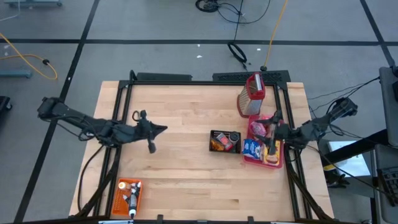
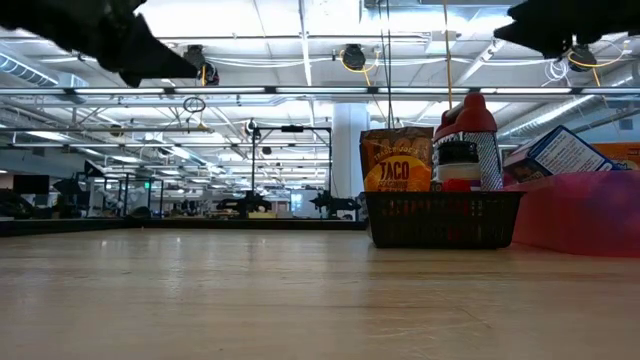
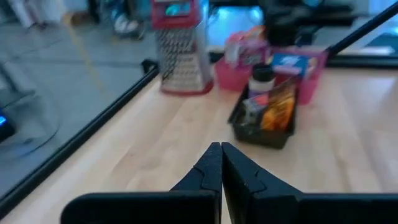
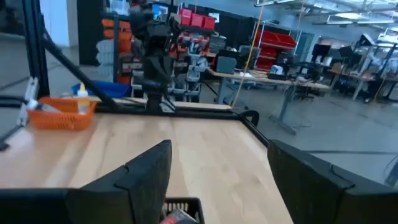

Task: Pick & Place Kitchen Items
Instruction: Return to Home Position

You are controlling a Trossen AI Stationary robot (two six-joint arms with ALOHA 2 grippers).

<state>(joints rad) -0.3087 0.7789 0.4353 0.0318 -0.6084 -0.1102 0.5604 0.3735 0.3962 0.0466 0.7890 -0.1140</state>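
Robotics lab, open-plan industrial hall. Evidence: butcher-block table (image 1: 186, 174) in a black frame (image 1: 161, 78), left arm (image 1: 81, 121) and right arm (image 1: 317, 127) mounted at its sides. Grey floor (image 1: 155, 25) with dark seams, and a yellow cable (image 1: 275, 28) loose across the top of the high view. Low view: exposed ceiling (image 2: 300, 60) with strip lights and conduit, more dark rigs (image 2: 250, 205) in rows mid-left. Right wrist view: red storage bins (image 4: 280, 40) upper right, office desks (image 4: 249, 74) below them.

Grey floor (image 1: 155, 25) crossed by dark tape lines (image 1: 186, 42); yellow cable (image 1: 25, 57) loose at far left, black cable (image 1: 214, 6) coiled further back. Beyond the light wood table top (image 2: 200, 300), open hall: bright white ceiling (image 2: 280, 25) with pipe runs, desks (image 4: 273, 78), red storage bins (image 4: 277, 40) at back.
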